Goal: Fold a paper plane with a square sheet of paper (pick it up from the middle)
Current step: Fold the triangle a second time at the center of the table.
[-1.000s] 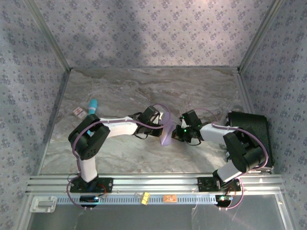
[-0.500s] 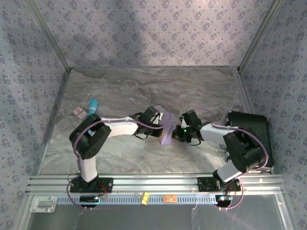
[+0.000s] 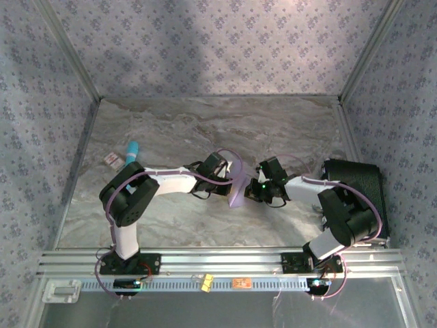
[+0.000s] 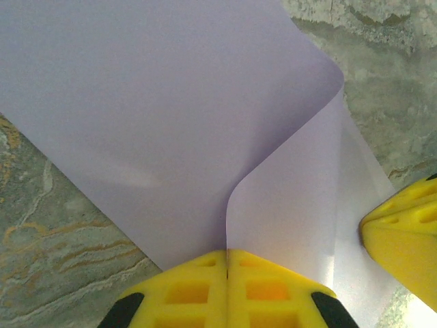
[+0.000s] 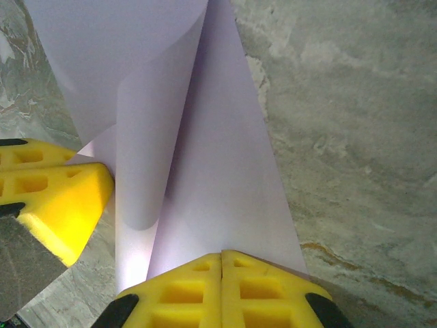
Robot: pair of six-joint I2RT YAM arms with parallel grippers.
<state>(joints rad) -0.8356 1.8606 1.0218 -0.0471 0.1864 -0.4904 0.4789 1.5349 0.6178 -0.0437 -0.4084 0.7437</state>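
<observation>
Both arms meet at the middle of the table (image 3: pixel 171 130), and the lavender sheet (image 4: pixel 157 102) is caught between them. Just left of table centre, the left gripper (image 4: pixel 227 273) has its yellow fingers pressed flat together, pinching an edge of the sheet. Just right of table centre and facing it, the right gripper (image 5: pixel 222 273) is clamped the same way, fingers tight on its own side of the sheet. Between the two, the sheet bows and curls over itself in a soft, rounded bend. The fingertips sit close, almost tip to tip, over the marbled table.
</observation>
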